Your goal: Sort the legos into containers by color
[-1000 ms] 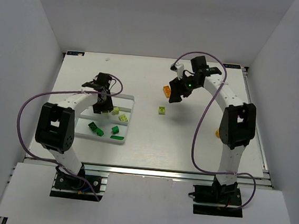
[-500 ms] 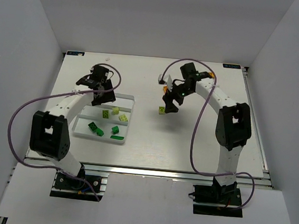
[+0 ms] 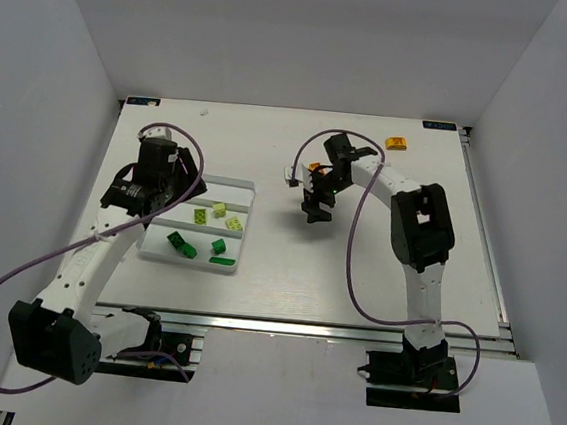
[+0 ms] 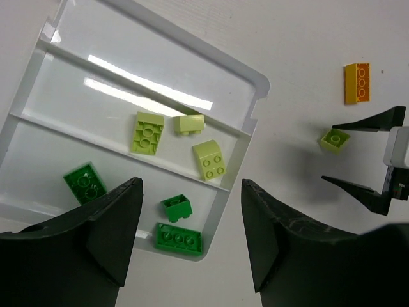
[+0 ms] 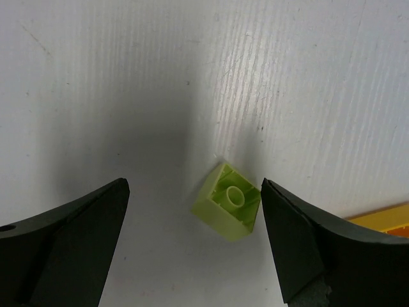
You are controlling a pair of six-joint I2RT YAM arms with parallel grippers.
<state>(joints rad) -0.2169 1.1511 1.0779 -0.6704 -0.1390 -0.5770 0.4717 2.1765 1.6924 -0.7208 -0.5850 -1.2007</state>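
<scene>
The white three-compartment tray (image 3: 228, 181) lies at the left and also shows in the left wrist view (image 4: 252, 118). Its middle compartment holds three lime bricks (image 4: 147, 132), and its near compartment holds dark green bricks (image 4: 178, 238). My left gripper (image 4: 192, 243) is open and empty, high above the tray; in the top view it (image 3: 171, 184) sits over the tray's left end. My right gripper (image 5: 195, 236) is open, low over the table, with a loose upside-down lime brick (image 5: 228, 201) between its fingers, untouched. An orange brick (image 4: 357, 83) lies just beyond it.
A rounded yellow-orange piece (image 3: 397, 142) lies at the back right of the table. The tray's far compartment (image 4: 128, 51) holds nothing. The right gripper's black fingers (image 4: 367, 121) show in the left wrist view, either side of the lime brick (image 4: 334, 139).
The right gripper has moved left and down until it straddles the loose lime brick. The left arm has risen high above the tray.
</scene>
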